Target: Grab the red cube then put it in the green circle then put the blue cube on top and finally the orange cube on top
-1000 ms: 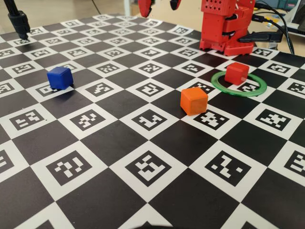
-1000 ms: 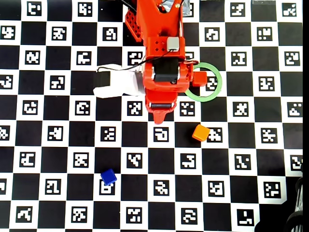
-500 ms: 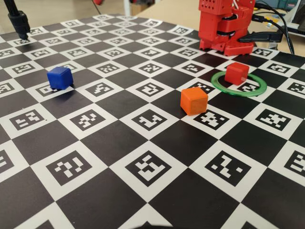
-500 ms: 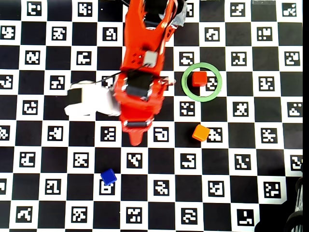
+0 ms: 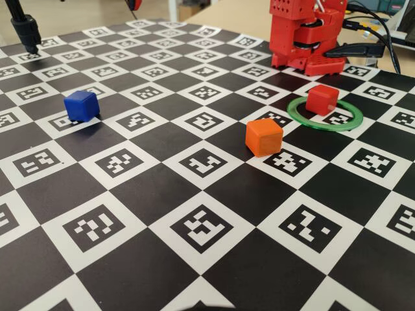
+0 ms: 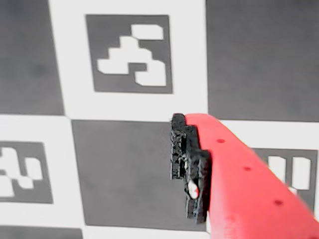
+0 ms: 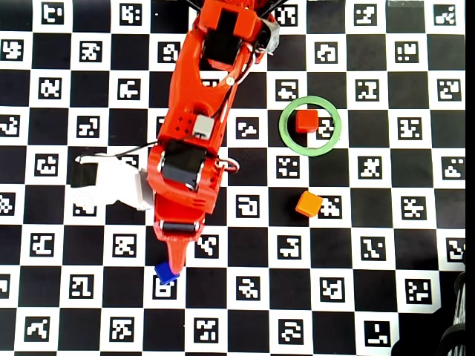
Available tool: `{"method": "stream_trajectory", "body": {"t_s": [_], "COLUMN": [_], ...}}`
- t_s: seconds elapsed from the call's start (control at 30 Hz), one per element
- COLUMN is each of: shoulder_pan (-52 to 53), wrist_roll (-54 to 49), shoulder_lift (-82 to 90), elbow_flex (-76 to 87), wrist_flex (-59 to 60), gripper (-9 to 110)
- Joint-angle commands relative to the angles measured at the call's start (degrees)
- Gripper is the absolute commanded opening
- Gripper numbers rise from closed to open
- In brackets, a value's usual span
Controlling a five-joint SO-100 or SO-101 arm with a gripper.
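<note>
The red cube (image 7: pixel 306 120) (image 5: pixel 321 99) rests inside the green circle (image 7: pixel 288 138) (image 5: pixel 324 123), toward its upper left in the overhead view. The orange cube (image 7: pixel 309 204) (image 5: pixel 264 137) sits on the board just below the ring. The blue cube (image 7: pixel 165 274) (image 5: pixel 81 105) sits at the lower left. My gripper (image 7: pixel 174 261) hangs over the blue cube's upper edge, and its tip covers part of the cube. In the wrist view the gripper (image 6: pixel 102 169) is open. One red finger with a black pad (image 6: pixel 189 169) shows there, with bare board beside it. No cube shows in that view.
The red arm (image 7: pixel 197 126) stretches diagonally from its base (image 5: pixel 305 35) at the top of the board. A white piece (image 7: pixel 111 189) juts left from the wrist. A black stand (image 5: pixel 26 29) rises at the far left corner. Cables (image 5: pixel 373 35) lie behind the base.
The arm has swung away from the green circle, down and left in the overhead view, to above the blue cube. The red cube stays in the ring. No cube has moved.
</note>
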Motion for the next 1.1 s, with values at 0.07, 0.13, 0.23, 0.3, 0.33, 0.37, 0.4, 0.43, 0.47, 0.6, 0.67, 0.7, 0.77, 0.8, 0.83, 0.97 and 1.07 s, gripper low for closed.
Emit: {"method": "stream_trajectory", "body": {"t_s": [0.07, 0.13, 0.23, 0.3, 0.33, 0.37, 0.4, 0.43, 0.47, 0.6, 0.67, 0.7, 0.77, 0.8, 0.83, 0.97, 1.07], "shoulder_pan": [0.44, 0.62, 0.53, 0.35, 0.18, 0.09, 0.0, 0.0, 0.0, 0.26, 0.53, 0.53, 0.79, 0.88, 0.97, 1.05, 1.32], "wrist_roll": [0.88, 1.14, 1.14, 1.23, 1.23, 1.23, 1.14, 0.97, 0.88, 0.44, 0.26, 0.0, -0.26, -0.53, -0.7, -1.23, -1.05], "shoulder_lift": [-4.04, -6.68, -10.02, -12.04, -13.1, -13.97, -14.85, -15.47, -16.17, -18.9, -20.04, -20.48, -21.36, -21.8, -22.24, -23.73, -24.43], "elbow_flex": [-11.07, -13.89, -17.75, -19.86, -20.65, -21.36, -21.8, -21.88, -22.15, -23.12, -23.2, -23.2, -23.2, -23.2, -23.2, -23.2, -23.2], "wrist_flex": [5.71, 5.71, 5.71, 5.62, 5.62, 5.54, 5.45, 5.27, 5.1, 3.87, 3.08, 2.64, 1.76, 1.23, 0.62, -0.88, -2.55], "gripper": [49, 49, 49, 49, 49, 49, 49, 49, 49, 49, 49, 49, 49, 49, 49, 49, 49]}}
